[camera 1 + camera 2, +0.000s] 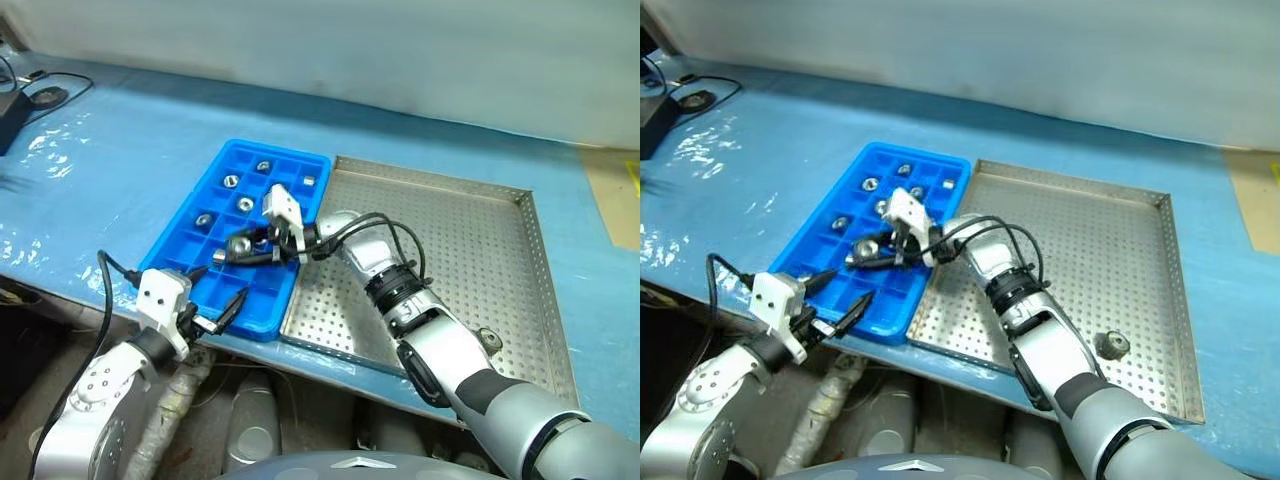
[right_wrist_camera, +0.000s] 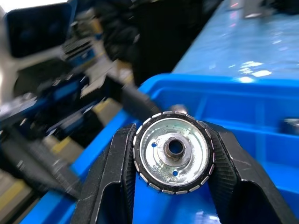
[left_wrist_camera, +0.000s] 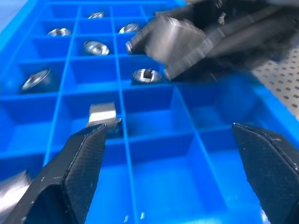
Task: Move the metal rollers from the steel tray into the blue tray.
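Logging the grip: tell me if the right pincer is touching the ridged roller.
Touching. The right wrist view shows both fingers of the right pincer pressed against the ridged roller, no gap.

Even overhead light, head views sharp, wrist views partly blurred.
White glare patches lie on the plastic sheet (image 1: 60,150) covering the bench, far left. The steel tray (image 1: 470,250) shows soft sheen, faint shadows. In the left wrist view the right gripper (image 3: 177,46) smears. In the right wrist view the background is blurred; the held roller (image 2: 174,151) is crisp.
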